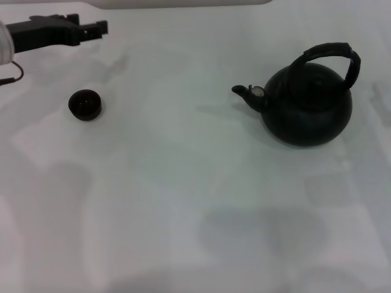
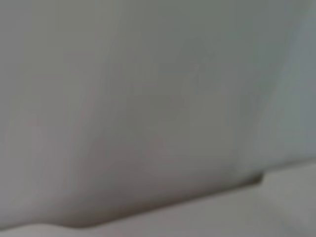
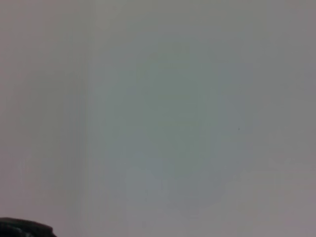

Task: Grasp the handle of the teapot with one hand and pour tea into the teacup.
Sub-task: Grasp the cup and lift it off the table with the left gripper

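The teapot point(image 1: 308, 101) stands upright on the white table point(image 1: 183, 183) at the right, its short spout point(image 1: 241, 91) pointing left. Its ribbed black handle point(image 1: 327, 50) arches over the lid. The tiny black teacup point(image 1: 85, 104) sits at the far left, well apart from the pot. My left gripper point(image 1: 91, 28) hovers at the back left, beyond the teacup and holding nothing. My right gripper does not show in any view. No tea is visible.
A white edge point(image 1: 183, 3) runs along the back of the table. The left wrist view shows only pale surface and an edge line point(image 2: 247, 181). The right wrist view shows pale surface and a dark sliver point(image 3: 22, 229) in one corner.
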`<action>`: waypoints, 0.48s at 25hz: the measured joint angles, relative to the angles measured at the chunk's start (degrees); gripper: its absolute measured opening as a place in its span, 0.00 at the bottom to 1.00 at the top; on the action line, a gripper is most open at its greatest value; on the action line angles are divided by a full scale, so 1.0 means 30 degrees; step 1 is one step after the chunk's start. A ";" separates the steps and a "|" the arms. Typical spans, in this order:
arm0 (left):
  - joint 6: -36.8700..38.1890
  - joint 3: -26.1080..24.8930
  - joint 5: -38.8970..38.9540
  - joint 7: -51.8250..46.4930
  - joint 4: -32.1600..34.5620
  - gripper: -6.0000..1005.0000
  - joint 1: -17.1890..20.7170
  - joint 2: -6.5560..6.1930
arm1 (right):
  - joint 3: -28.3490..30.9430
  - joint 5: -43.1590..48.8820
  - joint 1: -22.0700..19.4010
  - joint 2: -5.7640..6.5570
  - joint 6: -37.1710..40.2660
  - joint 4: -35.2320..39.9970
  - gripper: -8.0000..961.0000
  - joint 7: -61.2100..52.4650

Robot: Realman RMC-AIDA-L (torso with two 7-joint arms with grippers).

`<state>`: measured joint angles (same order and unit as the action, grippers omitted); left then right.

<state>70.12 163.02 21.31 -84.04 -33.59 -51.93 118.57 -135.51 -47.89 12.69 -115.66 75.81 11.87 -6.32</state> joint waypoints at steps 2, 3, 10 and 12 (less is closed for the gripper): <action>0.0419 0.0002 -0.1656 -0.0597 -0.0523 0.77 -0.0742 -0.0001 | -0.0001 -0.0002 0.0073 0.0007 -0.0027 -0.0073 0.91 0.0009; 0.0707 0.0004 -0.2842 -0.0931 -0.0874 0.77 -0.1296 0.0001 | 0.0000 -0.0003 0.0118 0.0016 -0.0030 -0.0140 0.91 0.0015; 0.0809 0.0035 -0.6576 -0.3051 -0.1717 0.77 -0.2633 -0.0063 | -0.0003 -0.0003 0.0227 0.0029 -0.0110 -0.0238 0.91 0.0027; 0.0886 0.0037 -0.7143 -0.3354 -0.1760 0.77 -0.2767 -0.0074 | -0.0004 -0.0003 0.0226 0.0028 -0.0213 -0.0237 0.91 0.0029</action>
<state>72.78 163.13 -0.12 -94.11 -38.87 -60.23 118.35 -135.53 -47.90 13.36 -115.57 75.17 11.16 -6.24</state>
